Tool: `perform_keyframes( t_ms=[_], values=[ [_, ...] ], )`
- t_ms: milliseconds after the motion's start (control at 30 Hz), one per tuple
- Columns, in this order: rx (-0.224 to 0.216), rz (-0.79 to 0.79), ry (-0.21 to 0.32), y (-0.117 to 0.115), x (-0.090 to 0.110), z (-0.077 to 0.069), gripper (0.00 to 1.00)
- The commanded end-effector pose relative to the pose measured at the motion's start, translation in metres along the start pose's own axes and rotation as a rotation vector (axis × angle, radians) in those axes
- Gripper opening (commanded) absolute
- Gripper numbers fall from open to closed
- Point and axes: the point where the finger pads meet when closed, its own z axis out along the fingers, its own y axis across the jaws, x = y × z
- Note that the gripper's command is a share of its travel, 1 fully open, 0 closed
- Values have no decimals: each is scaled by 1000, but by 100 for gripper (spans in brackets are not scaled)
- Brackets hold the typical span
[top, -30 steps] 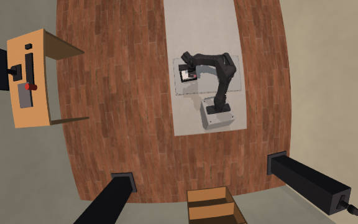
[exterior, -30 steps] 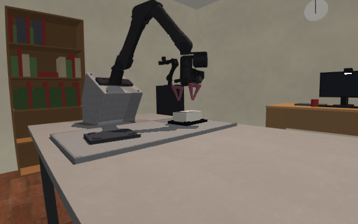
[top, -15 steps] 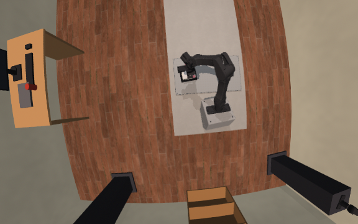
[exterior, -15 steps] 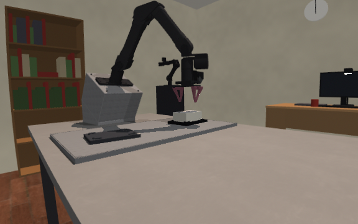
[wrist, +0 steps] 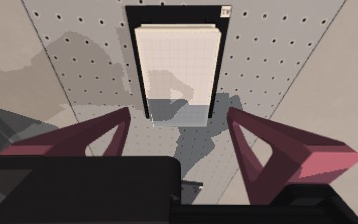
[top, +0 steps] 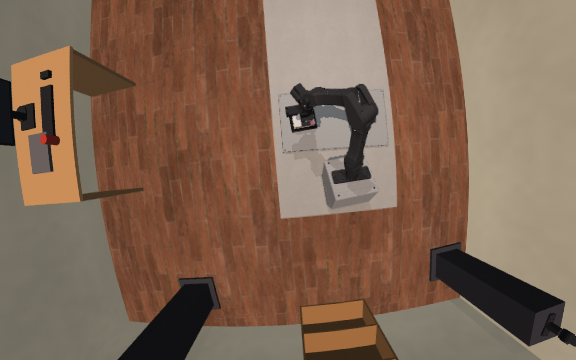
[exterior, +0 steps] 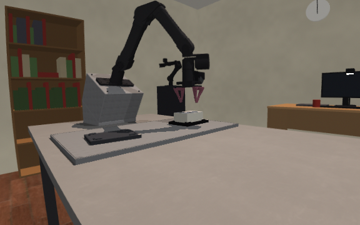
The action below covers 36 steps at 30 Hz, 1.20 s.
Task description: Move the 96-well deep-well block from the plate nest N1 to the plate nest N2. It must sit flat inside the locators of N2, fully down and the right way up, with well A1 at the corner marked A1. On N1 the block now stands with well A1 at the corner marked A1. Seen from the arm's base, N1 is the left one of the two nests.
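Note:
The white deep-well block [exterior: 188,116] sits flat on the black plate nest N1 [exterior: 188,124] on the perforated grey plate. It also shows in the wrist view [wrist: 178,74], lying lengthwise ahead of the fingers, with a small A1 label [wrist: 225,11] at the nest's far right corner. My gripper [exterior: 189,94] hangs open and empty a little above the block, with its dark red fingers spread wider than the block. The second nest N2 [exterior: 112,136] is a flat black frame, empty, nearer the camera on the same plate. From above, the arm covers part of the block [top: 299,120].
The arm's grey base pedestal [exterior: 109,100] stands behind N2. A black box [exterior: 168,100] stands behind the block. A bookshelf [exterior: 44,78] and a desk with a monitor [exterior: 347,84] stand far off the table.

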Motion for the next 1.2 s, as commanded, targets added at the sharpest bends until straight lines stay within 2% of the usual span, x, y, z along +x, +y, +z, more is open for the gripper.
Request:
perform_keyframes(
  t_ms=[0, 300, 1167],
  values=[
    [7, -1, -16, -2, -3, -4, 100],
    [7, -1, -16, -2, -3, 1, 100],
    [7, -2, -16, -3, -4, 41, 100]
  ],
)
